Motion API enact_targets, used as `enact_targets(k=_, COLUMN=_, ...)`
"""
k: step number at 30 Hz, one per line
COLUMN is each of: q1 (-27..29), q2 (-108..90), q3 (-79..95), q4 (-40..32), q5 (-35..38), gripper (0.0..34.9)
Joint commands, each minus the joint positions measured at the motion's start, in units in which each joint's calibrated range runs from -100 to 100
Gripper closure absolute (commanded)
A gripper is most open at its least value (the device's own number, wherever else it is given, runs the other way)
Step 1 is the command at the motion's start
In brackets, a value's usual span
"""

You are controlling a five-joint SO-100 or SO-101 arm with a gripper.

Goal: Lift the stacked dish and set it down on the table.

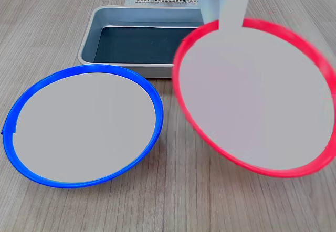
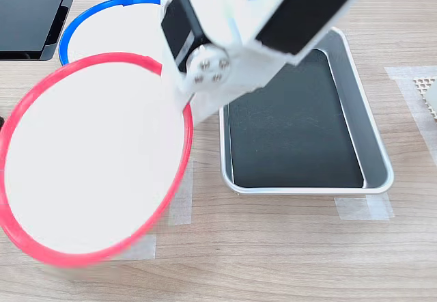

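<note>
Red-rimmed dish point(image 1: 257, 106) pinched at rim by end effector point(image 2: 186, 104), tilted, clear of bench point(image 1: 184, 200); blue-rimmed plate point(image 1: 84, 124) beside, resting on bench.

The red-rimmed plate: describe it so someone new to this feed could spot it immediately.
Start at the grey metal tray at the back of the wood-grain table in the first exterior view. Two large round plates sit in front of it; the red-rimmed plate is at the first exterior view's right, with the white gripper at its far edge. Its neighbour, the blue-rimmed plate, differs only in rim colour.
</note>
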Motion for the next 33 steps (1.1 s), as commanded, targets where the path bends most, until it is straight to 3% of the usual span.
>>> enact_targets(k=1, q1=-1.13, q2=4.39, q3=-3.81, q4=-3.45, q5=0.34, gripper=34.9)
enact_targets(k=10, q1=-1.32, q2=10.53, q3=-3.71, q4=-8.48, q5=1.76, gripper=34.9)
enact_targets(k=18, q1=0.00, q2=8.83, q3=-1.53, q4=-7.33, q5=2.83, gripper=34.7)
enact_targets(k=19, q1=0.37, q2=8.14, q3=-0.80, q4=-7.08, q5=2.98, gripper=34.1)
enact_targets(k=21, q1=1.31, q2=6.44, q3=1.57, q4=-7.08, q5=3.27, gripper=29.6)
enact_targets(k=24, q1=2.63, q2=4.05, q3=5.48, q4=-8.23, q5=4.40, gripper=19.4)
enact_targets(k=29, q1=5.08, q2=-0.56, q3=10.03, q4=-9.06, q5=5.91, gripper=20.4)
enact_targets(k=33, q1=6.77, q2=-7.04, q3=12.22, q4=-4.27, q5=6.45, gripper=21.6)
